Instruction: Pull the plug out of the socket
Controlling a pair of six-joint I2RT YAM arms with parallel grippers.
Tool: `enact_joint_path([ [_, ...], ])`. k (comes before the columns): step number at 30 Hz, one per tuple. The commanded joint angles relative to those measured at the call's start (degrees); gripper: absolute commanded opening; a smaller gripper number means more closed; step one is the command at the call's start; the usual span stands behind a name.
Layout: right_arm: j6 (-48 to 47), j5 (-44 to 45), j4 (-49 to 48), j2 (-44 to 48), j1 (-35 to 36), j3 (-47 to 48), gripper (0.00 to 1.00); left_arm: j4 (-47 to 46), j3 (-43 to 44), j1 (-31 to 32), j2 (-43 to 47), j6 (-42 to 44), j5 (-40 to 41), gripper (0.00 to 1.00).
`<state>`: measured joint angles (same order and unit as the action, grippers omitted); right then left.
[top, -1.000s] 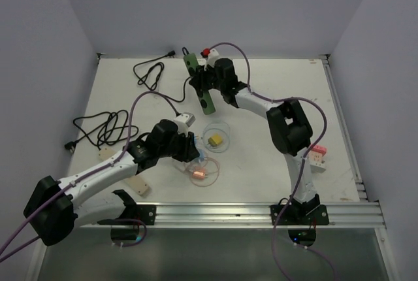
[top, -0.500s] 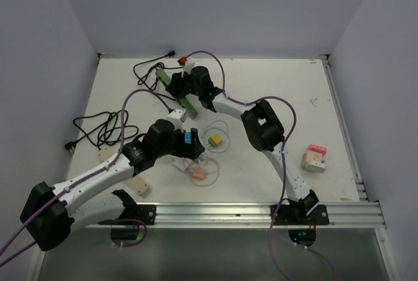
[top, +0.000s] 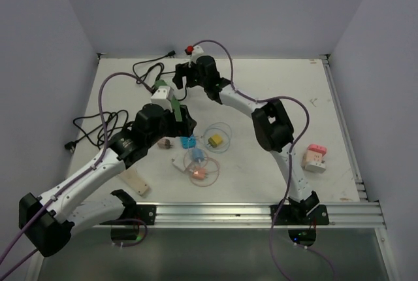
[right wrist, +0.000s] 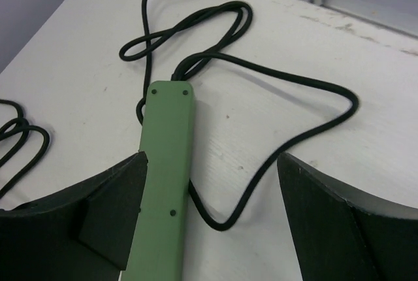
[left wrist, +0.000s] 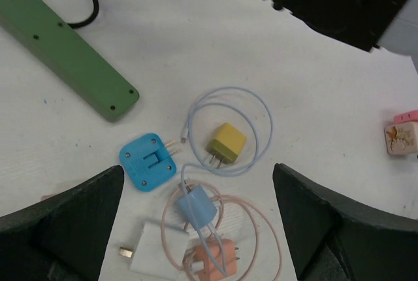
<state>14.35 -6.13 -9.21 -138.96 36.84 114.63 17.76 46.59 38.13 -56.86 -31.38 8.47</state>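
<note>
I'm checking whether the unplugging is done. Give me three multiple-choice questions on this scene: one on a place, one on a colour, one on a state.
1. Where is the blue plug?
A. on the table, apart from the green power strip
B. seated in the strip
C. under the strip

2. What colour is the cable looped around the yellow charger?
A. black
B. light blue
C. red

3. The left claw is:
A. shut on the plug
B. shut on the strip
C. open and empty

Answers:
1. A: bare table shows between the plug and the end of the strip.
2. B: a pale blue ring encircles the charger.
3. C: its fingers stand wide apart at the frame's lower corners with nothing gripped.
</note>
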Motion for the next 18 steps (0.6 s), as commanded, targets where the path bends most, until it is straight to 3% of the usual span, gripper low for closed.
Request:
enact_joint_path([
  [1,-3.5,5.9,2.9,14.2,-2.0,-6.6,0.85,2.1,6.0,-2.8,-1.5,2.8,2.9,0.99],
  [5,-5.5,16.0,5.9,28.4,-3.2,-18.7,0.89,3.2,9.0,-6.6,-4.4,3.7,-0.1,1.00],
  [10,-1.5,26.5,15.5,42.7,-6.5,-34.3,0.94,5.5,12.0,-13.4,-6.7,4.0,-6.2,1.00],
  [18,6.6,37.2,29.8,66.1,-12.2,-55.2,0.99,4.9,10.2,-17.5,-4.6,8.0,-3.9,1.00],
])
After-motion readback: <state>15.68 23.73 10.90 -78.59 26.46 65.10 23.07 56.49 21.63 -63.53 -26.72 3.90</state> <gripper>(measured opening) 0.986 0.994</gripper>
